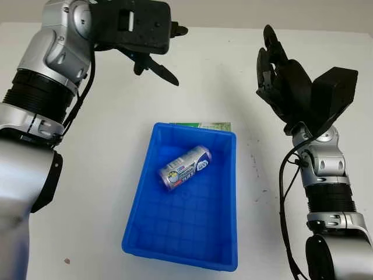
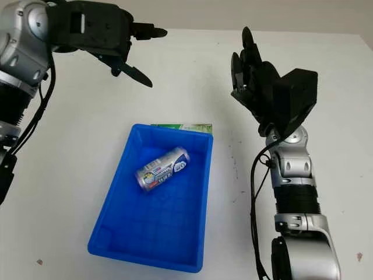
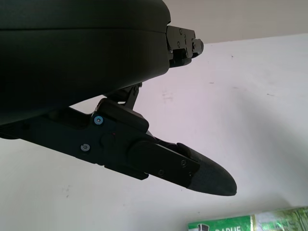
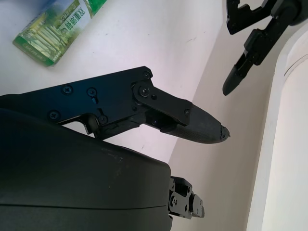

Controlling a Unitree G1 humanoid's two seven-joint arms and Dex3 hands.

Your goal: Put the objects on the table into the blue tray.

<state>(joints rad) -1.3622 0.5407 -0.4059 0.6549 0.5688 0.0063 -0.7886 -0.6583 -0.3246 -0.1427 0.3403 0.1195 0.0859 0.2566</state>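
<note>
Right wrist view exposes green box [image 4: 57, 29] beyond blue tray [image 1: 230, 192].

I'm seeing a white table [image 1: 105, 192] lying under even light, a pale wall [image 3: 250, 19] running behind its far edge.

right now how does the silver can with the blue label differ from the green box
The silver can with the blue label lies on its side inside the blue plastic tray; the flat green box lies on the white table just beyond the tray's far rim. The can is round, the box flat-sided. Neither is held.
</note>
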